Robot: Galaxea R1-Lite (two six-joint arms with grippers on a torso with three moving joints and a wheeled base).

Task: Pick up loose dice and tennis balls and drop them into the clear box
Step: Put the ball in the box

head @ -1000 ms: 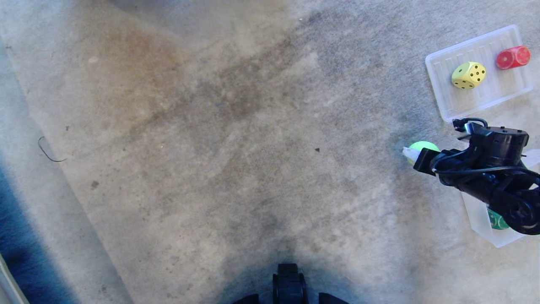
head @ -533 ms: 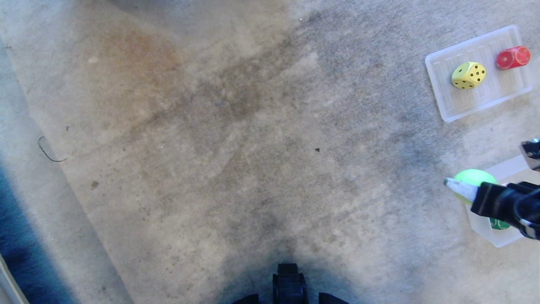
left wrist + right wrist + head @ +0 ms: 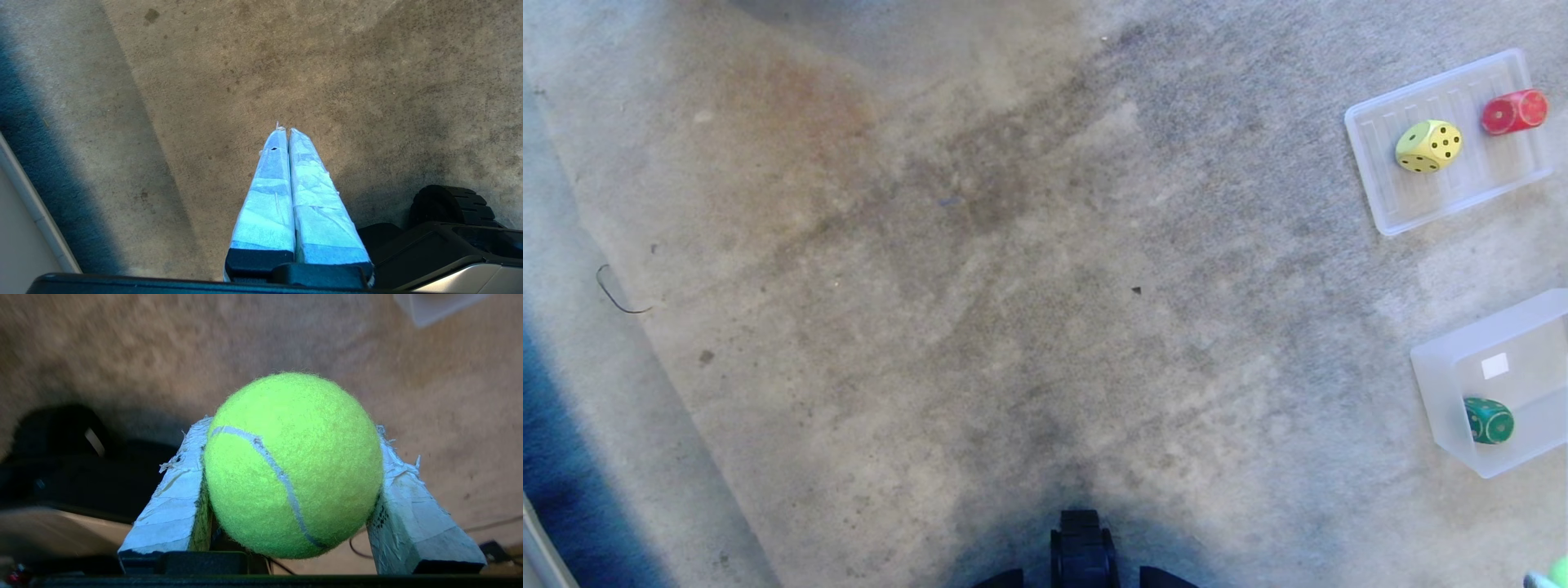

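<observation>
Carpet point(image 3: 1013, 269): a worn, stained beige carpet fills the head view; a darker blue strip runs along its far left edge.
Wire scrap point(image 3: 619, 292): a thin dark curl lies on the carpet at the left, well apart from everything else.
Left gripper point(image 3: 286, 131): hangs over bare carpet in the left wrist view, its two taped fingers point(image 3: 269, 192) pressed together along their length, with nothing between them.
Robot base point(image 3: 1083, 549): a dark part shows at the near middle edge of the head view; a black wheel point(image 3: 449, 204) shows beside the left gripper in the wrist view.
Ribbed clear tray point(image 3: 1388, 204): a flat shallow tray lies at the far right.
Yellow die point(image 3: 1427, 147): sits on the tray, black pips showing.
Red die point(image 3: 1514, 112): rests at the tray's far right edge; whether it is fully on the tray is hard to tell.
Clear box point(image 3: 1437, 400): a deep translucent tub at the near right, nearer than the tray and apart from it, with a white sticker point(image 3: 1494, 366) on its bottom.
Green die point(image 3: 1489, 420): lies inside the clear box, in its near left corner.
Tennis ball point(image 3: 292, 465): a fuzzy yellow-green ball pinched between the two taped fingers point(image 3: 175, 506) of the right gripper point(image 3: 292, 428), held off the carpet. In the head view only a sliver of it shows at the near right corner, nearer than the clear box.
</observation>
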